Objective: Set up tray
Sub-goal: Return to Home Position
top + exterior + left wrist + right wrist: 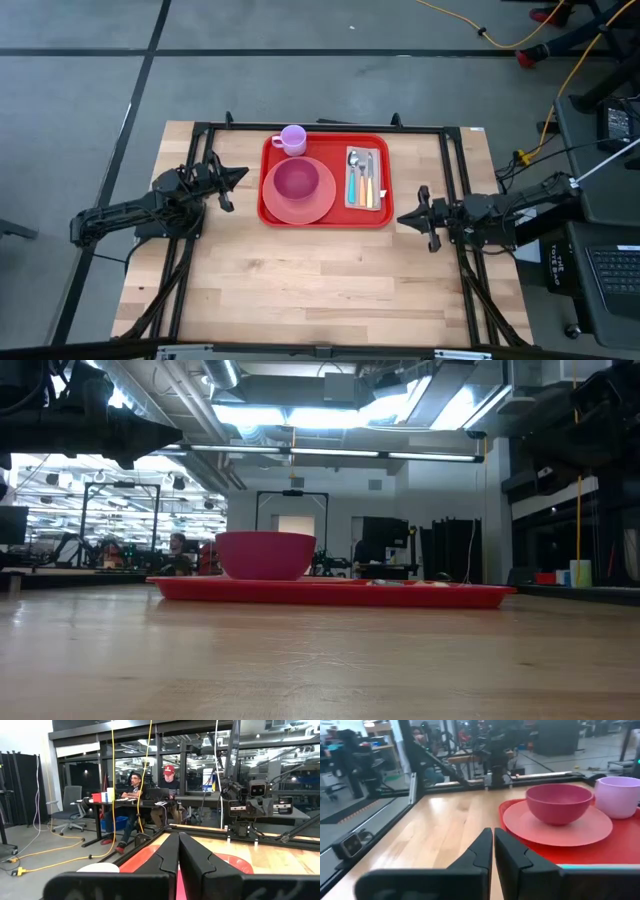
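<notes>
Right gripper (493, 831): pressed together, beside tray (350, 218).
Left gripper (178, 835): likewise, opposite side.
Tray: between them; holds cup (293, 139), bowl (296, 180) on plate (300, 212), 3 utensils (362, 180) on napkin (379, 170).

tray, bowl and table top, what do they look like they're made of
The tray looks like moulded plastic: uniform red, rounded corners, a slight sheen. The bowl also seems plastic, evenly coloured magenta with a smooth, thin rim, though melamine cannot be excluded. The table appears to be wood: pale glued strips with visible grain and a satin finish.
</notes>
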### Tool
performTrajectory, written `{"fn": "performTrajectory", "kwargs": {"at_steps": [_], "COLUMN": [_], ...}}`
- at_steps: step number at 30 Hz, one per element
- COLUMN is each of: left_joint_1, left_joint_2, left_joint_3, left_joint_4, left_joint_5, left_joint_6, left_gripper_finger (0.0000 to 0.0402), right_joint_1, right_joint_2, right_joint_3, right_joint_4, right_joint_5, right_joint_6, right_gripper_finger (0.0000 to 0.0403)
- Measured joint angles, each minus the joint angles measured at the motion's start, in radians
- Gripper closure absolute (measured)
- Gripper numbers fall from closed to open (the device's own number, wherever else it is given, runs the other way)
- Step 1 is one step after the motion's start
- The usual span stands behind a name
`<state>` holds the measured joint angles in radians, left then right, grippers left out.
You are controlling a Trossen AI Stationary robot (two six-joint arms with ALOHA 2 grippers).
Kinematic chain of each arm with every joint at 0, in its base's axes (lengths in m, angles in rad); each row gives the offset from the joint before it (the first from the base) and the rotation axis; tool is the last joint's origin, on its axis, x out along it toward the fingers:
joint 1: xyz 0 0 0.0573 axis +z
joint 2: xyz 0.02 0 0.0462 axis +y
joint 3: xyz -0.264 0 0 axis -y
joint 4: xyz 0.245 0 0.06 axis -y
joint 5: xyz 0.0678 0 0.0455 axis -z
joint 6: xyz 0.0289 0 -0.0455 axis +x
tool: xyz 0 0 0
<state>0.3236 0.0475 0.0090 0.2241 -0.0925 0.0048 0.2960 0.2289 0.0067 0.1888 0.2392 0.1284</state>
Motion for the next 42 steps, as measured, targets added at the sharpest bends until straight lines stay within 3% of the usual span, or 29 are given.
{"fn": "performTrajectory", "kwargs": {"at_steps": [9, 13, 20, 28, 42], "left_joint_1": [0.000, 0.000, 0.000, 0.000, 0.000], "left_joint_2": [0.000, 0.000, 0.001, 0.001, 0.001], "left_joint_3": [0.000, 0.000, 0.000, 0.000, 0.000], "left_joint_4": [0.000, 0.001, 0.003, 0.003, 0.003], "left_joint_5": [0.000, 0.000, 0.000, 0.000, 0.000], "left_joint_6": [0.000, 0.000, 0.000, 0.000, 0.000], "left_gripper_finger": [0.0395, 0.0397, 0.0394, 0.0396, 0.0395], "right_joint_1": [-0.084, -0.099, -0.144, -0.147, -0.147], "right_joint_2": [-0.226, -0.228, -0.228, -0.225, -0.225], "right_joint_3": [0.000, 0.001, 0.001, 0.001, 0.001], "right_joint_4": [-0.129, -0.150, -0.144, -0.143, -0.143], "right_joint_5": [-0.103, -0.145, -0.372, -0.381, -0.381], "right_joint_6": [-0.024, -0.029, -0.008, 0.074, 0.077], "right_gripper_finger": [0.0380, 0.0380, 0.0380, 0.0380, 0.0380]}}
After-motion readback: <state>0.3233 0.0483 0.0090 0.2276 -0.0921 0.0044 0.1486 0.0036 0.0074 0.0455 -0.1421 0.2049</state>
